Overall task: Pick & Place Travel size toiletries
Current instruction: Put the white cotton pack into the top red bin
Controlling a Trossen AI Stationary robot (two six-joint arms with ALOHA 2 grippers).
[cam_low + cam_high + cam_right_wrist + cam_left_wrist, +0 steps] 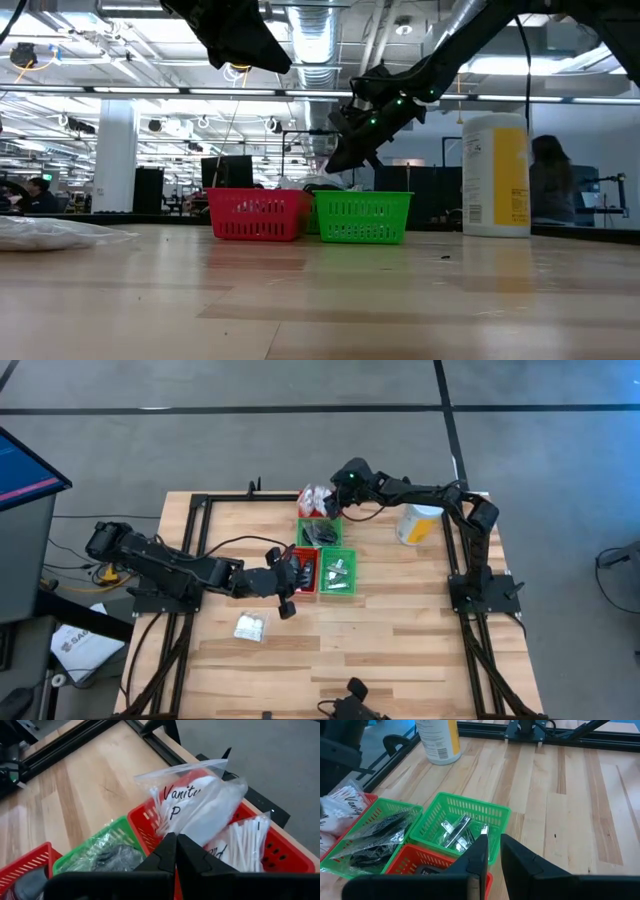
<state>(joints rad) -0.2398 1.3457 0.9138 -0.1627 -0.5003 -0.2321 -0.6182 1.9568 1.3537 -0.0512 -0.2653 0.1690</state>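
The right end effector (175,845), pressed together above the far red tray's bagged toiletries (200,802), may snag the loose plastic, while the left end effector (493,852), narrowly spread, hovers over the near trays.

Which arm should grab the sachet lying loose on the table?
Left, probably. The left gripper hangs by the near red tray, just beside the sachet. The right gripper sits over the far trays, with some of the trays between it and the sachet.
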